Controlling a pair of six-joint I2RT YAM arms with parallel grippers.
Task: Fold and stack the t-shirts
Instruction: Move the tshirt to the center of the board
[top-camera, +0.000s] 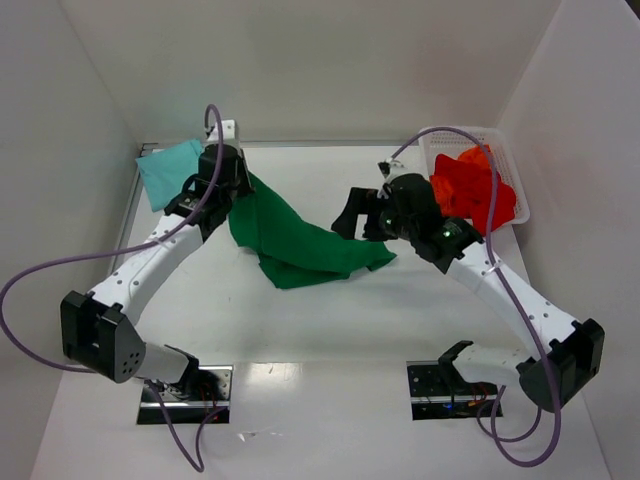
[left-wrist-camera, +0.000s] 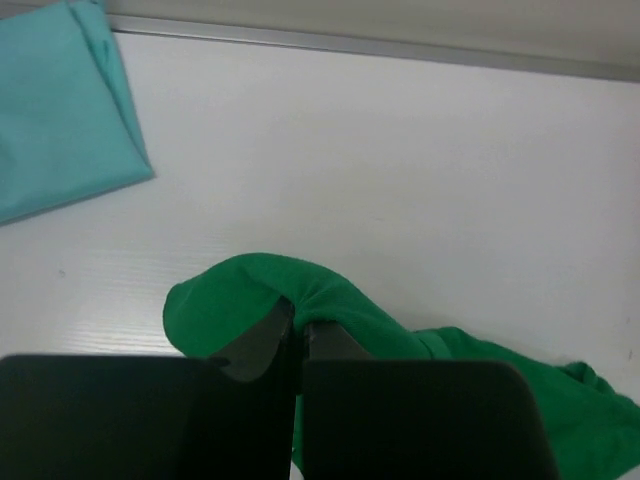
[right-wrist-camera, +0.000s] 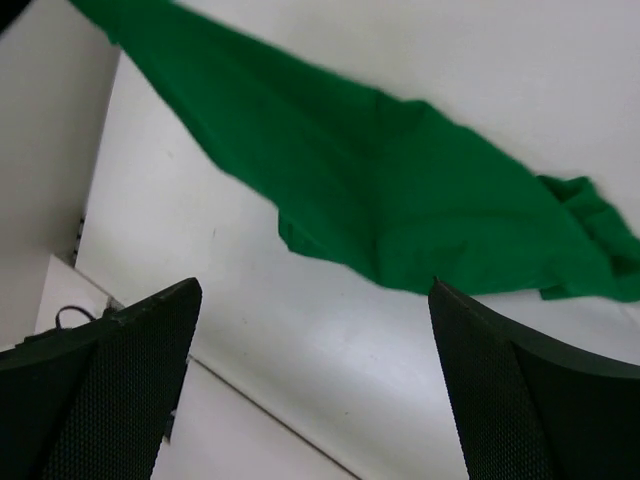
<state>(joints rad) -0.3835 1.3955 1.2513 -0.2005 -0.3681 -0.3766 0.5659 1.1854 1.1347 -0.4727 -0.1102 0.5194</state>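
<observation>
A dark green t-shirt (top-camera: 300, 238) lies stretched in a diagonal band across the middle of the table. My left gripper (top-camera: 222, 188) holds its far-left end lifted. In the left wrist view that gripper (left-wrist-camera: 298, 318) is shut on a bunched fold of the green t-shirt (left-wrist-camera: 250, 290). My right gripper (top-camera: 352, 222) hovers at the cloth's right end. Its fingers stand wide open and hold nothing (right-wrist-camera: 312, 290), with the green t-shirt (right-wrist-camera: 400, 190) just beyond their tips. A folded pale teal t-shirt (top-camera: 168, 172) (left-wrist-camera: 60, 110) lies at the far left corner. Red t-shirts (top-camera: 472, 188) sit crumpled in the basket.
A white mesh basket (top-camera: 440, 136) stands at the far right against the wall. White walls close in the table on the left, back and right. Purple cables loop from both arms. The arm bases are at the near edge.
</observation>
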